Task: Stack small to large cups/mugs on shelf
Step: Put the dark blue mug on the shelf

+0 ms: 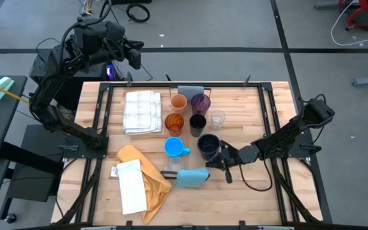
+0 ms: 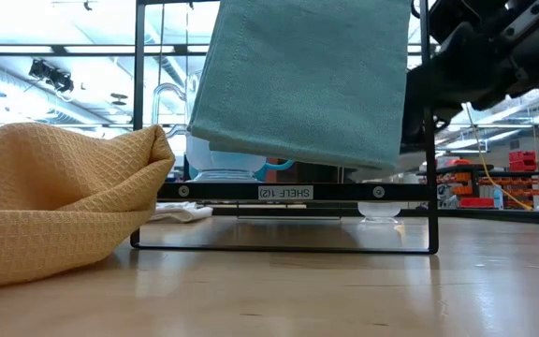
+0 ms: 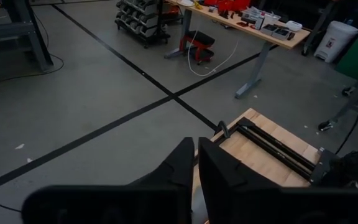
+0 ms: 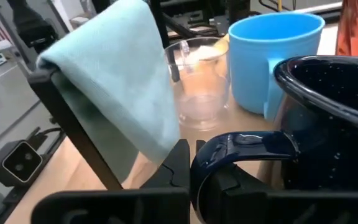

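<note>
The cups stand in a cluster mid-table: orange [image 1: 179, 102], purple [image 1: 200, 102], amber [image 1: 174, 122], black [image 1: 197, 123], a clear glass [image 1: 217, 119] and the bright blue mug [image 1: 174, 147]. A second clear glass [image 4: 197, 81] stands by the blue mug. A black frame labelled as a shelf [image 2: 288, 192] carries a draped teal cloth [image 1: 191, 177]. My right gripper [image 1: 225, 157] is shut, right at the navy mug's handle [image 4: 247, 146]. My left gripper [image 1: 135, 57] is shut, raised beyond the table's far left corner. My right gripper comes level from the table's right side, and the navy mug's handle [image 4: 229, 149] is gripped between the two fingers. The mug is held up off the table.
A white checked cloth [image 1: 142, 112] lies at the far left, a yellow cloth [image 1: 147, 176] and a white sheet [image 1: 131, 185] at the near left. A grey cloth [image 1: 190, 90] hangs on a frame at the far edge. Black rails [image 1: 101, 121] run along the table's sides.
</note>
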Motion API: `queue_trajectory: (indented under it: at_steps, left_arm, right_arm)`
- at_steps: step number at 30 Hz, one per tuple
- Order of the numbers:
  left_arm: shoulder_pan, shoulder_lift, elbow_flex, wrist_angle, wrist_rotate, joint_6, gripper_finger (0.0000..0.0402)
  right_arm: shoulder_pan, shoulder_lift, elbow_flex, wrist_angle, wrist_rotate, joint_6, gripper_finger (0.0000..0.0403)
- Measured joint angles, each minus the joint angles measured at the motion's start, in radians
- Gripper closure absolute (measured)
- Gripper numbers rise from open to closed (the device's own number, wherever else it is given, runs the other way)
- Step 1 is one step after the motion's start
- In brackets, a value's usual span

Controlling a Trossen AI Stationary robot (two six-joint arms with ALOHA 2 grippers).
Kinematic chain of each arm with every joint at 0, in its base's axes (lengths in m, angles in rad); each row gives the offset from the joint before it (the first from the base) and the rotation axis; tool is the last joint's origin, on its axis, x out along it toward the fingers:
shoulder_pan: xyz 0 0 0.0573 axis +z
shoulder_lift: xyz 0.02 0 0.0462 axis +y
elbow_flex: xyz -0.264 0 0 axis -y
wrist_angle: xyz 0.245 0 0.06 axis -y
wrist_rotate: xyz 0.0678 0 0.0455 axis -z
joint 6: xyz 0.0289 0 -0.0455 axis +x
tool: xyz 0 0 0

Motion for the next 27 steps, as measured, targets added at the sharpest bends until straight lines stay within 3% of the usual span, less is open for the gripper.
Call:
queue_trajectory:
  at_steps: [13,27]
  left_arm:
    - [0.0,0.0,0.0,0.0,0.0,-0.001,0.0372]
    - [0.0,0.0,0.0,-0.005,0.0,-0.001,0.0382]
  right_arm:
    - [-0.002,0.226,0.115,0.104,-0.07,-0.05,0.0392]
    - [-0.029,0.243,0.132,0.078,-0.071,-0.074,0.0392]
